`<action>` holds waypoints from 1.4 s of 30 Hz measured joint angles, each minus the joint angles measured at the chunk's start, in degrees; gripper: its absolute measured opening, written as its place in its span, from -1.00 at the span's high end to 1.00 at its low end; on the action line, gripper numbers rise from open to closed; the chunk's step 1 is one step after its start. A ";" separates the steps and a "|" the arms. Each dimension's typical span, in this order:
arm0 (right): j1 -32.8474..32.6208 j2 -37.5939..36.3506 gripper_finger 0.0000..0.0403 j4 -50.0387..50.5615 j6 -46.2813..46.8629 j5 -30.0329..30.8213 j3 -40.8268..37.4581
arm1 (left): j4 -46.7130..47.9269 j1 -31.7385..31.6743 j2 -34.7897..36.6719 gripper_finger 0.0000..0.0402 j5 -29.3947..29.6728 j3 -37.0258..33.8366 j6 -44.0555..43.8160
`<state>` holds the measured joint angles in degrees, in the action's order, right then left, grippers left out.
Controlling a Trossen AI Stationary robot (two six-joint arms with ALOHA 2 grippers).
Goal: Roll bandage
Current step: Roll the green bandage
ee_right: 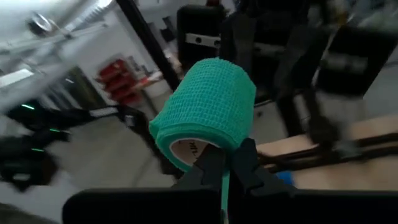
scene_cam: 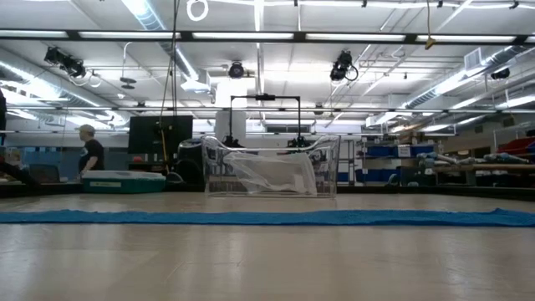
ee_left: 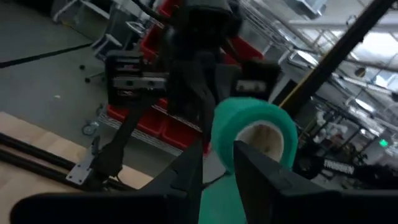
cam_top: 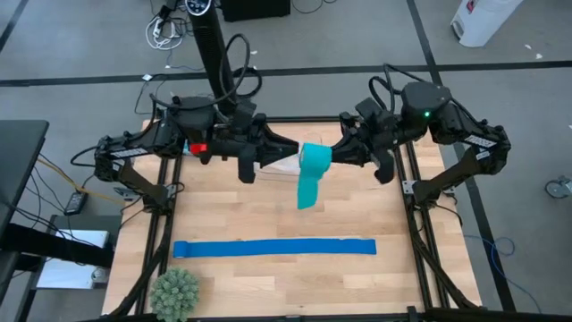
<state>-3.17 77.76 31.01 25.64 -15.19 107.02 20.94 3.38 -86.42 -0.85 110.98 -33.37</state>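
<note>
The bandage is a teal roll [cam_top: 315,156] held high over the middle of the table, and its loose tail [cam_top: 307,192] hangs down from it. My right gripper [cam_top: 333,154] comes from the table's right and is shut on it [ee_right: 227,167]. My left gripper [cam_top: 293,155] faces it from the table's left. Its fingers [ee_left: 186,171] stand apart, just short of the roll's open end [ee_left: 261,134]. Teal cloth [ee_left: 214,202] shows in the gap between them. I cannot tell whether they touch it. The low view does not show the bandage. My right gripper pinches a thin layer of the teal strip [ee_right: 225,190] between its two shut fingers, right where it leaves the roll [ee_right: 208,112]. The fingers lie level and come from the table's right. The roll sits at the fingertips, clear of the table, with the tail hanging slack below.
A royal-blue strip [cam_top: 273,248] lies flat across the table's near half. A small green plant [cam_top: 174,291] stands at the near left corner. A clear bin [scene_cam: 272,171] stands at the far side. A person [scene_cam: 90,150] is in the room beyond.
</note>
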 joint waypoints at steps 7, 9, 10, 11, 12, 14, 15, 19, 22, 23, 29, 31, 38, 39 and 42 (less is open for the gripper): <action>3.77 -0.09 1.00 -0.25 14.52 -9.75 0.00 | -0.51 0.07 1.54 0.52 -0.08 0.11 5.18; 4.88 -0.09 1.00 -0.31 18.51 -13.27 0.00 | -0.33 0.29 1.52 0.52 -0.09 0.11 6.65; 5.40 -0.09 1.00 -0.31 20.30 -14.88 0.00 | -0.04 0.59 1.53 0.52 -0.08 0.17 7.67; 5.87 -0.09 1.00 -0.32 21.79 -16.17 0.00 | -0.03 0.87 1.52 0.52 -0.07 0.38 8.68; 6.26 -0.09 1.00 -0.32 22.99 -16.95 0.00 | -0.58 1.24 1.56 0.52 0.08 0.51 9.69; 7.14 -0.09 1.00 -0.46 25.19 -18.45 0.00 | -0.64 2.00 1.78 0.52 0.97 0.62 11.65; 7.50 -0.09 1.00 -0.60 26.21 -19.23 0.00 | -0.64 2.42 1.82 0.52 1.48 0.65 12.52; 8.28 -0.09 1.00 -0.94 29.49 -20.61 0.00 | -0.14 4.71 1.60 0.52 6.44 0.63 17.37; 8.29 0.37 1.00 -1.22 30.32 -20.65 0.00 | 0.03 6.25 1.64 0.52 10.18 0.63 20.35; 8.29 0.66 1.00 -1.54 30.75 -20.89 0.02 | 0.22 6.60 1.67 0.52 11.03 0.63 21.28; 8.10 4.36 1.00 -4.45 32.88 -22.42 0.00 | 2.09 8.19 0.66 0.52 14.78 0.56 24.40; 8.12 5.22 1.00 -5.54 33.08 -22.52 0.00 | 2.32 8.37 0.24 0.52 14.79 0.57 24.37; 8.40 6.51 1.00 -6.79 33.25 -23.21 0.00 | 4.26 9.11 0.23 0.52 15.64 0.57 23.89; 8.40 6.62 1.00 -6.80 33.25 -23.40 0.00 | 4.30 9.11 0.23 0.52 15.84 0.57 23.88; 8.40 7.20 1.00 -7.24 32.60 -23.68 0.04 | 4.26 9.11 0.23 0.52 16.29 0.57 23.83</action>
<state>5.23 84.96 23.77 58.24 -38.87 107.06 25.20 12.49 -86.19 15.44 111.55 -9.54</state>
